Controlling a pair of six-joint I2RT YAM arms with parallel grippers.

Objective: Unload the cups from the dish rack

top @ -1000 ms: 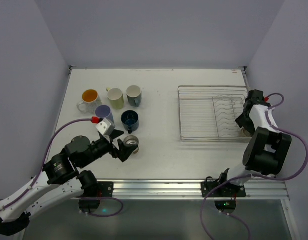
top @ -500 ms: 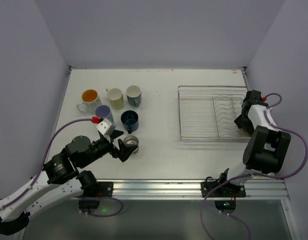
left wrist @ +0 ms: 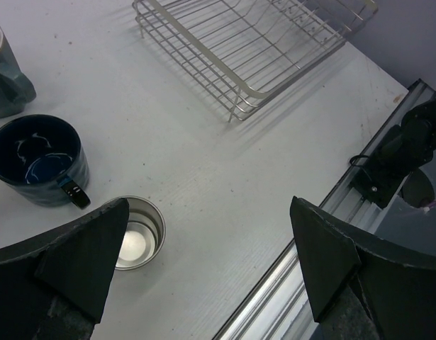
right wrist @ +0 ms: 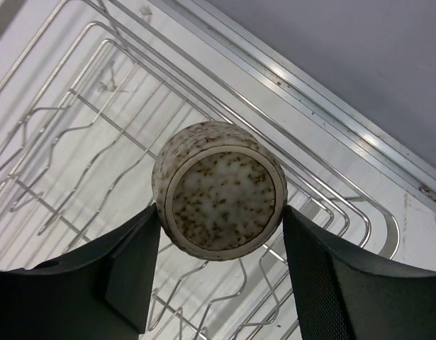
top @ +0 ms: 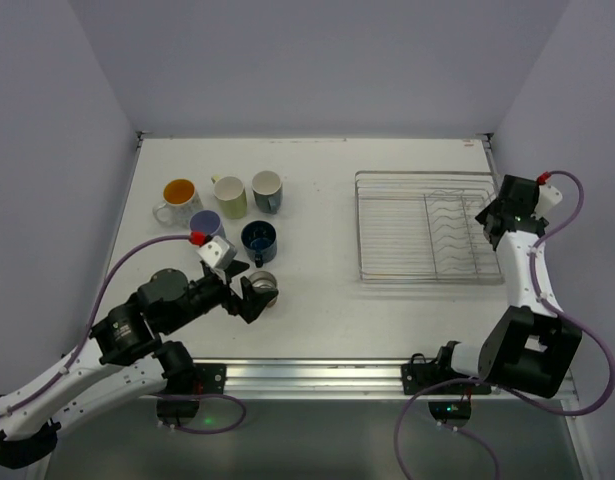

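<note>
The right end effector (right wrist: pixel 219 237) pinches a speckled cream cup (right wrist: pixel 219 188) above the dish rack's (top: pixel 397 230) right end. The left end effector (left wrist: pixel 203 244) hangs spread beside the steel cup (left wrist: pixel 136 237). Next, probably: carry it left onto the counter (top: pixel 317 190).

The cup (right wrist: pixel 219 193) is cream with brown speckles (its base too), the mug (left wrist: pixel 37 159) navy, the tumbler (left wrist: pixel 137 232) steel, the rack (top: pixel 397 235) silver, the table (top: pixel 317 200) white.
</note>
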